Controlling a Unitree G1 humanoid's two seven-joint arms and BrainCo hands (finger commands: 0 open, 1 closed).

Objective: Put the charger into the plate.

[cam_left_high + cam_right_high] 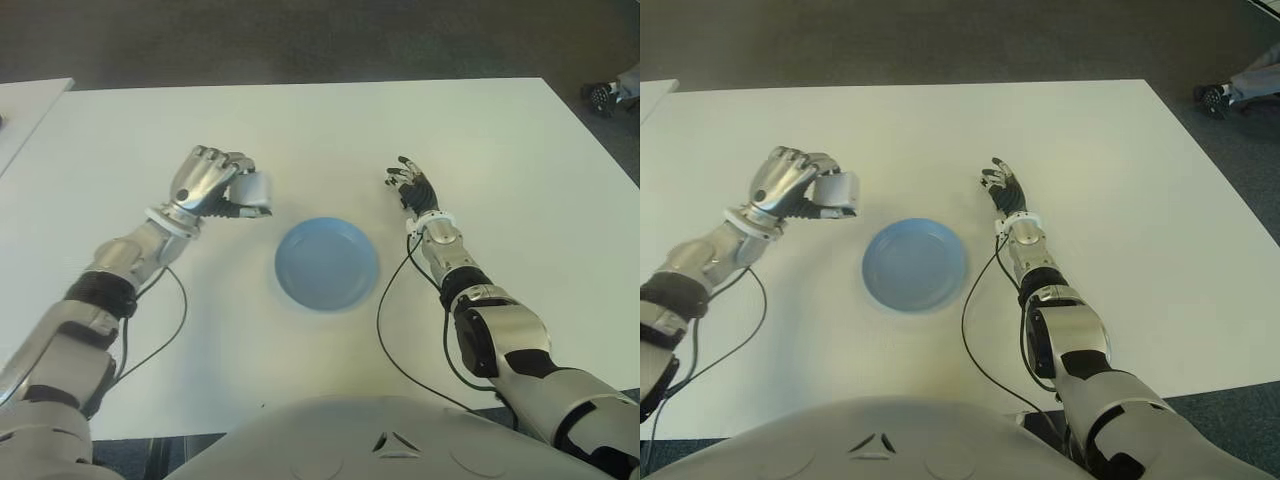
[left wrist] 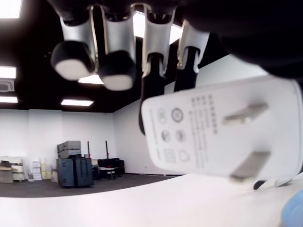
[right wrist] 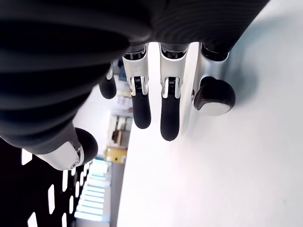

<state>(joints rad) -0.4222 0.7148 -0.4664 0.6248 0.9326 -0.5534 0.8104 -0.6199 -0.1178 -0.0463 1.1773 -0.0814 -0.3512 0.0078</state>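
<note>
The white charger (image 1: 250,189) is gripped in my left hand (image 1: 212,182), held just above the white table (image 1: 300,130) to the left of the blue plate (image 1: 327,264). In the left wrist view the charger (image 2: 222,135) shows its two metal prongs and printed label, with my fingers (image 2: 113,71) curled around it. The plate has nothing in it. My right hand (image 1: 412,186) shows to the right of the plate, fingers (image 3: 142,99) extended and holding nothing.
Black cables (image 1: 390,340) trail from both wrists over the table near its front edge. A second white table (image 1: 25,110) stands at the far left. A person's foot is on the floor at the far right.
</note>
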